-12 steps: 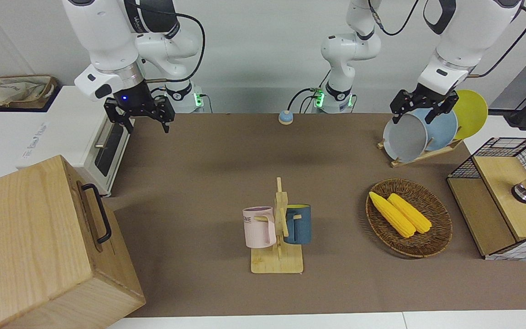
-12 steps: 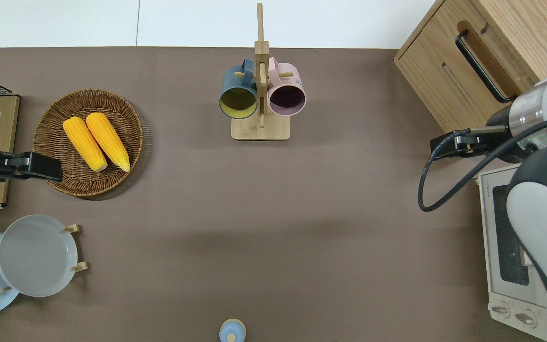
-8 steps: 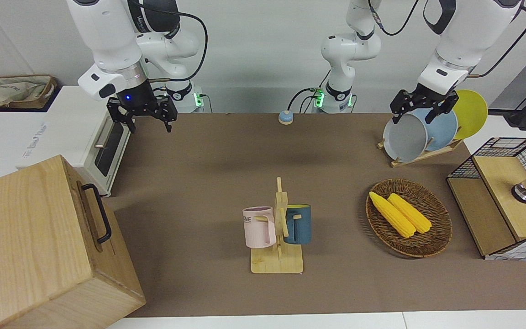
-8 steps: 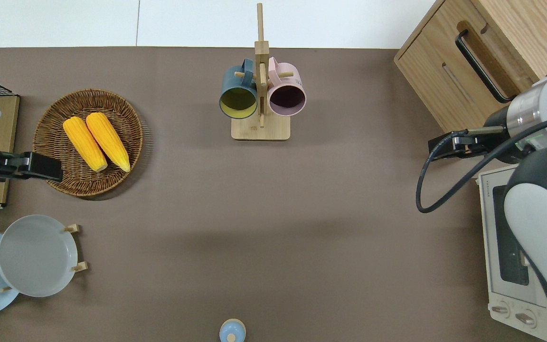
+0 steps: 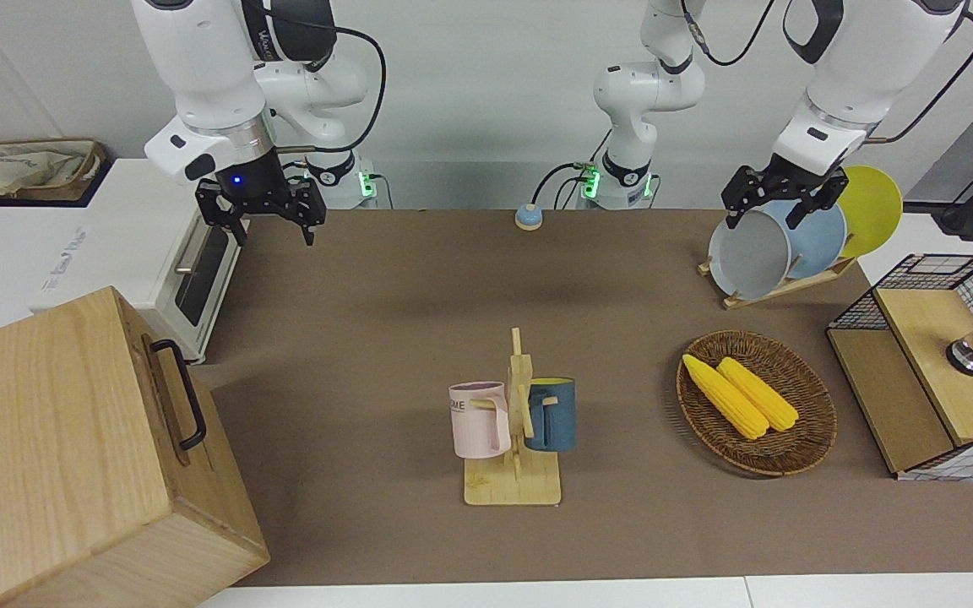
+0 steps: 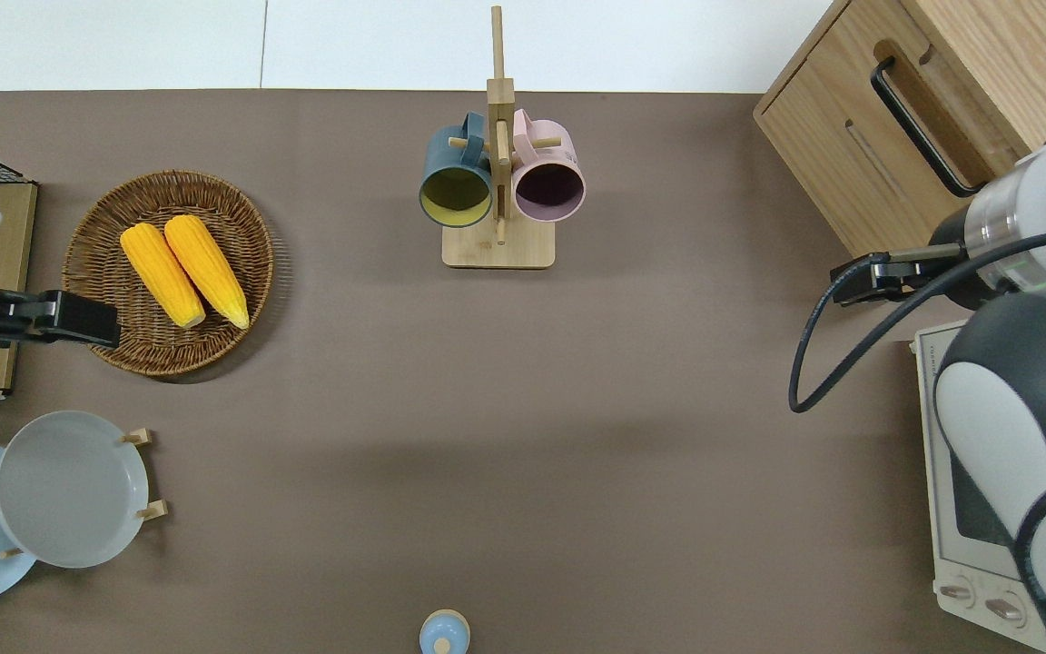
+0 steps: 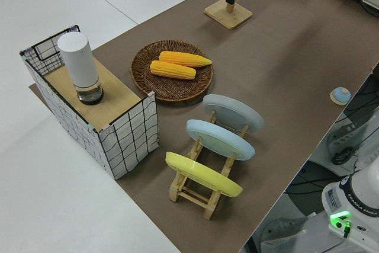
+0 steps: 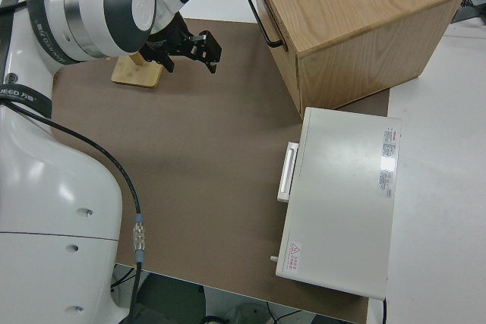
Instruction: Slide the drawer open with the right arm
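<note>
The drawer (image 5: pixel 167 397) is the upper part of the big light-wood box (image 5: pixel 73 447) at the right arm's end of the table and looks shut. Its black bar handle (image 5: pixel 184 393) also shows in the overhead view (image 6: pixel 918 127) and the right side view (image 8: pixel 264 17). My right gripper (image 5: pixel 271 228), with a blue wrist light, is open and empty. In the overhead view (image 6: pixel 859 277) it hangs over the mat by the box's corner nearest the robots, clear of the handle. It also shows in the right side view (image 8: pixel 194 51). My left arm is parked, its gripper (image 5: pixel 778 207) open.
A white toaster oven (image 5: pixel 191 270) stands beside the wood box, nearer to the robots. A mug rack (image 5: pixel 516 422) with two mugs stands mid-table. A wicker basket (image 5: pixel 799 447) of corn, a plate rack (image 5: pixel 778 291) and a wire-mesh box (image 5: pixel 934 371) are toward the left arm's end.
My right arm has shifted a little, carrying the open gripper slightly toward the wood box. The drawer and the left arm have not moved.
</note>
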